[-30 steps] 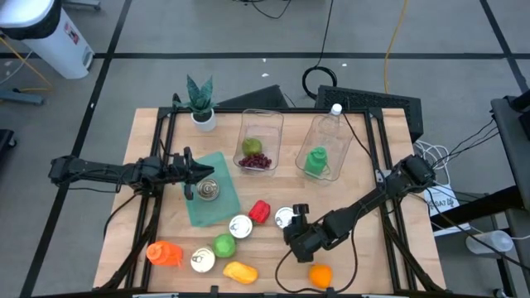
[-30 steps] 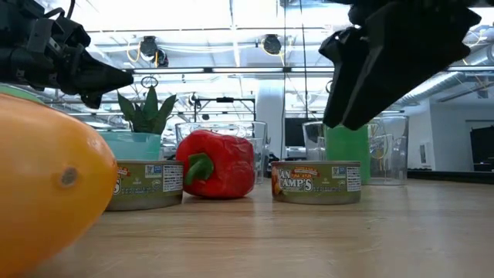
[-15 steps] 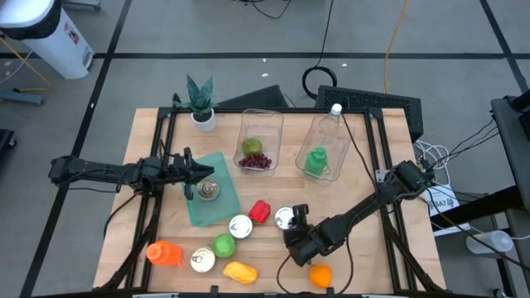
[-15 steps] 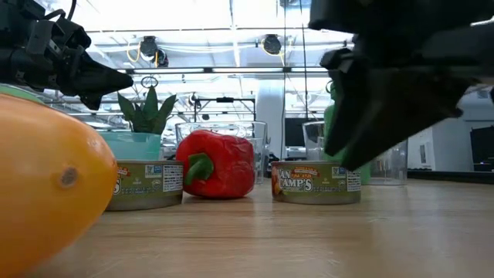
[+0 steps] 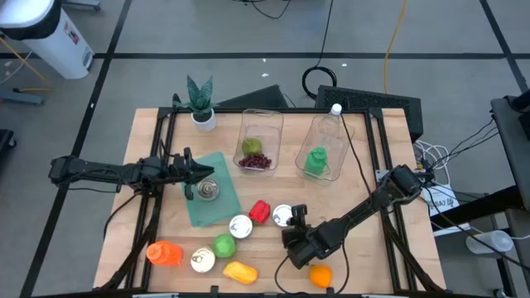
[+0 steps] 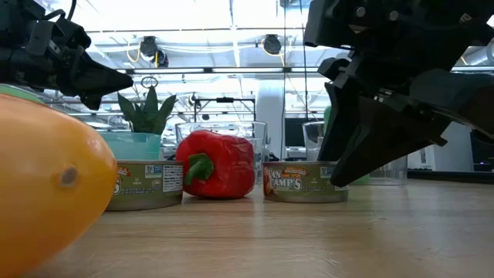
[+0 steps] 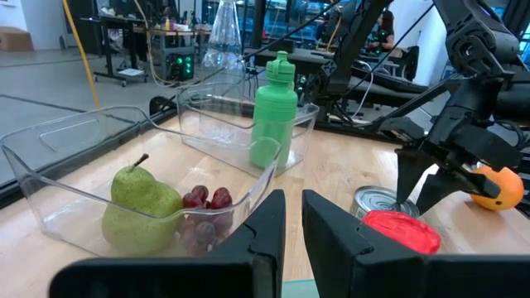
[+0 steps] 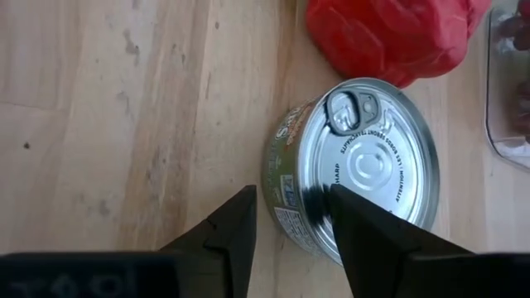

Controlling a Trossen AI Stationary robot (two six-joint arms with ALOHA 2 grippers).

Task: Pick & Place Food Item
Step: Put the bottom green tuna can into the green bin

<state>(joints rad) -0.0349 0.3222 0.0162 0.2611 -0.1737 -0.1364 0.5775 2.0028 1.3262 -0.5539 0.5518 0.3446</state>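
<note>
While R gripper (image 8: 288,217) is narrowing over tin rim (image 8: 362,170), tin is sliding closer to red pepper (image 5: 260,211); fingers straddling rim, not clamping yet. L gripper (image 7: 293,217) pressed together, idling over green cloth (image 5: 209,199).

Wood table (image 5: 356,190) w/ cans (image 5: 283,217), red pepper (image 5: 259,211), orange (image 5: 320,276), 2 clear bins (image 5: 262,124), plant (image 5: 200,101), green cloth (image 5: 217,207).

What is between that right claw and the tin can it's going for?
Nothing visible. The right gripper is already at the can, its jaws straddling the can's rim on the side away from the red pepper. The pepper sits beyond the can, not in the path.
</note>
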